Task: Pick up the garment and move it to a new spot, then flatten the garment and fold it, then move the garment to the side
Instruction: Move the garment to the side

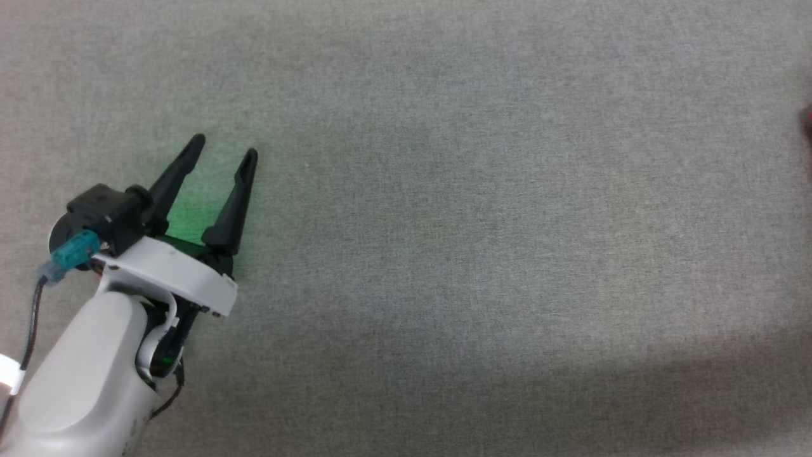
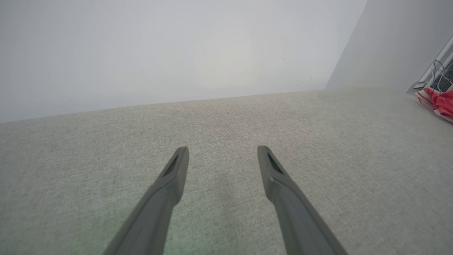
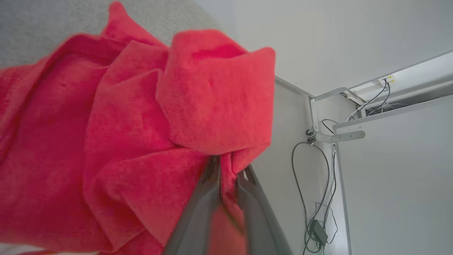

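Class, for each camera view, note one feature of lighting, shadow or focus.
Head view: green glow on the grey surface between the fingers of the left gripper; soft shadow band lower right. Left wrist view: pale wall looks washed out. Right wrist view: the close garment is slightly blurred.

- A broad surface (image 1: 482, 209) covered in grey, finely woven fabric carried everything. In the head view it ran flat and even to all four edges.
- A patch of green light (image 1: 203, 203) tinted the weave at the left, and a darker band of shadow (image 1: 634, 381) crossed the lower right.
- In the left wrist view the surface's far edge met a pale wall (image 2: 177, 53).
- At the far right of that view the garment (image 2: 437, 101) lay bunched on the surface, red with white at its edge.
- In the right wrist view the red cloth stood in thick folds, with a bare corner of grey weave behind it at the upper left. Whether those folds touched the surface could not be told.
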You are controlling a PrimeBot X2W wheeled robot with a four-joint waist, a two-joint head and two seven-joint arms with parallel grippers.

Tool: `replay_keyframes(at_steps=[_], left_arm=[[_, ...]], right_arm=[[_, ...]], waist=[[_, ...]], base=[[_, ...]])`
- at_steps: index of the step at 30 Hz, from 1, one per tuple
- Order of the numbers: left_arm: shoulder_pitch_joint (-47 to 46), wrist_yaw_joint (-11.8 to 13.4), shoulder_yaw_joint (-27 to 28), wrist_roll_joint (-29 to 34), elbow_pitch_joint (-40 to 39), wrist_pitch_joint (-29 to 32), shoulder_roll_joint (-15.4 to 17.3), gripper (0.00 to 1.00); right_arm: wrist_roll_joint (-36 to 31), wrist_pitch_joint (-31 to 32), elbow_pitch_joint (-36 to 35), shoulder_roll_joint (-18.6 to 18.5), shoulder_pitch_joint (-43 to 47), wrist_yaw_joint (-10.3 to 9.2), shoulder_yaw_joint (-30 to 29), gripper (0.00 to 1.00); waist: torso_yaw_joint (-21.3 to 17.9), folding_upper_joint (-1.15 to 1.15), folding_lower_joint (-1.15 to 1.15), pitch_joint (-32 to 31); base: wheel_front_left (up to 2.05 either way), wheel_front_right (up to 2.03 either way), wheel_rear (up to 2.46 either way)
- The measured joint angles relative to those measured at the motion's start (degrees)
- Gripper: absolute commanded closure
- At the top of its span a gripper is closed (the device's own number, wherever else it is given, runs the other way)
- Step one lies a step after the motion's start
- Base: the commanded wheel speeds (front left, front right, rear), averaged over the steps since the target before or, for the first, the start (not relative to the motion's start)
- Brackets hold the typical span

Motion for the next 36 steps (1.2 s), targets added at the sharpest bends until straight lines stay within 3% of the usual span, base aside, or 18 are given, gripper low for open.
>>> replay_keyframes(at_steps=[5,7,9,11,13,21,36], left_arm=[[-0.07,0.00,0.23,-0.38,0.08,0.00,-0.12,0.00],[-0.07,-0.01,0.45,-0.38,0.05,-0.01,-0.09,0.00],[-0.05,0.00,0.60,-0.41,0.07,0.00,-0.07,0.00],[-0.03,0.00,0.71,-0.46,0.07,0.00,0.00,0.00],[0.03,0.00,0.93,-0.47,0.07,0.00,0.01,0.00],[1.08,0.00,1.81,-0.88,0.11,0.00,0.09,0.00],[5.98,-0.01,5.97,-1.43,-0.24,0.00,0.29,0.00]], right_arm=[[-1.20,0.10,0.63,1.46,0.90,0.00,-2.82,0.64],[-1.66,-0.11,0.33,2.01,0.96,0.00,-3.74,0.53],[-2.24,-0.03,-0.10,2.41,1.17,0.00,-4.60,0.51],[-2.48,-0.12,-0.75,2.75,1.43,0.00,-5.39,0.13],[-2.72,-0.12,-1.46,3.02,1.51,0.00,-5.72,0.00],[-0.02,-0.96,-6.09,4.97,2.00,0.00,-5.17,0.00],[6.58,-10.35,-12.01,9.91,8.26,0.00,-2.96,0.00]], waist=[[0.51,0.00,0.00,0.01],[0.59,0.00,0.00,-0.08],[0.63,0.00,0.00,-0.24],[0.64,0.00,0.00,-0.50],[0.69,0.00,0.00,-0.89],[1.10,0.00,0.00,-3.17],[3.34,0.00,0.00,-8.44]], base=[[0.00,0.00,0.00],[0.00,0.00,0.00],[0.00,0.00,0.00],[0.00,0.00,0.00],[0.00,0.00,0.00],[0.00,0.00,0.00],[0.00,0.00,0.00]])
